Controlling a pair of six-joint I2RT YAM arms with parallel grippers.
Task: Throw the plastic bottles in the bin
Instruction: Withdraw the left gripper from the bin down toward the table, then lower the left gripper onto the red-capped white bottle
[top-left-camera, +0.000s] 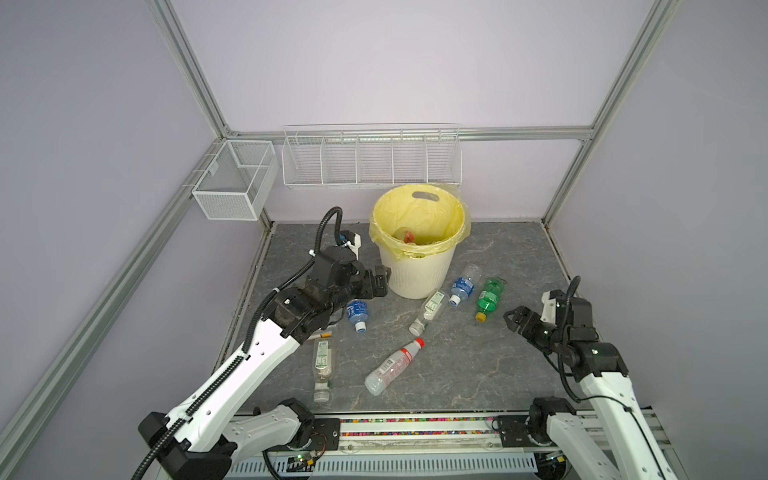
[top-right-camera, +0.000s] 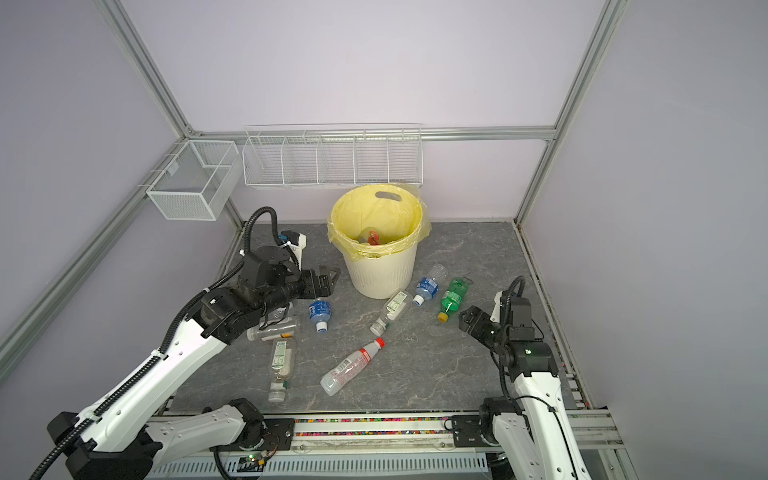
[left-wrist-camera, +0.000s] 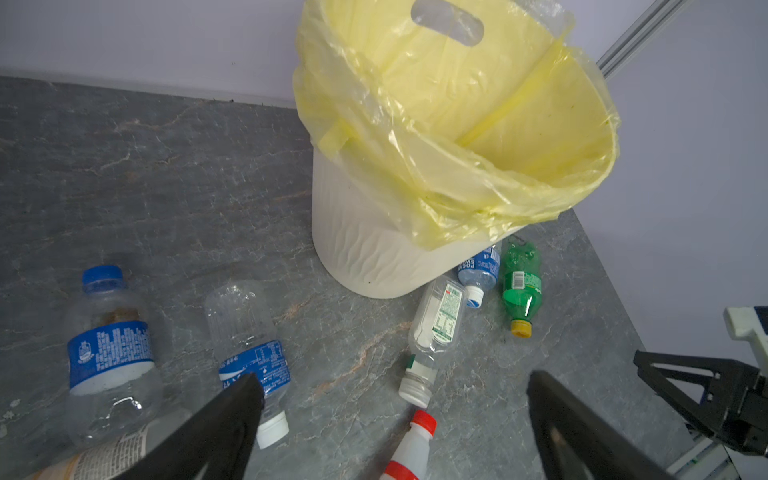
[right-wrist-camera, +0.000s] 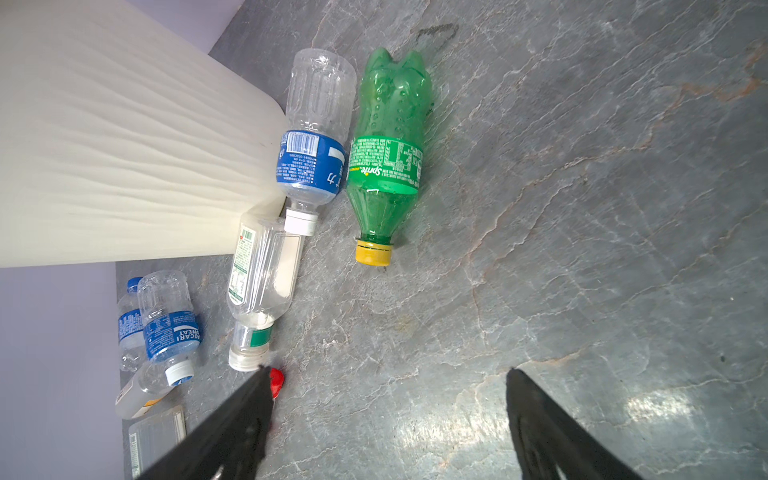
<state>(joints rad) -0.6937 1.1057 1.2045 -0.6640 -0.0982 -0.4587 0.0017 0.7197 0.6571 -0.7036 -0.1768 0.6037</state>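
The cream ribbed bin (top-left-camera: 417, 272) with a yellow bag stands at the back middle, and a bottle (top-left-camera: 406, 237) lies inside it. Several plastic bottles lie on the grey floor: a blue-labelled one (top-left-camera: 357, 313), a green-white one (top-left-camera: 430, 309), another blue one (top-left-camera: 463, 286), a green one with a yellow cap (top-left-camera: 489, 297), a red-white one (top-left-camera: 395, 365) and a clear one (top-left-camera: 323, 365). My left gripper (top-left-camera: 381, 281) (left-wrist-camera: 395, 376) hovers open and empty beside the bin's left wall. My right gripper (top-left-camera: 513, 320) (right-wrist-camera: 388, 369) is open and empty, just right of the green bottle (right-wrist-camera: 386, 153).
A white wire rack (top-left-camera: 372, 160) hangs on the back frame and a mesh basket (top-left-camera: 232, 183) on the left frame. A further bottle (top-right-camera: 272, 330) lies under the left arm, and a blue-capped one (left-wrist-camera: 110, 332) lies beside it. Purple walls close in the floor on three sides.
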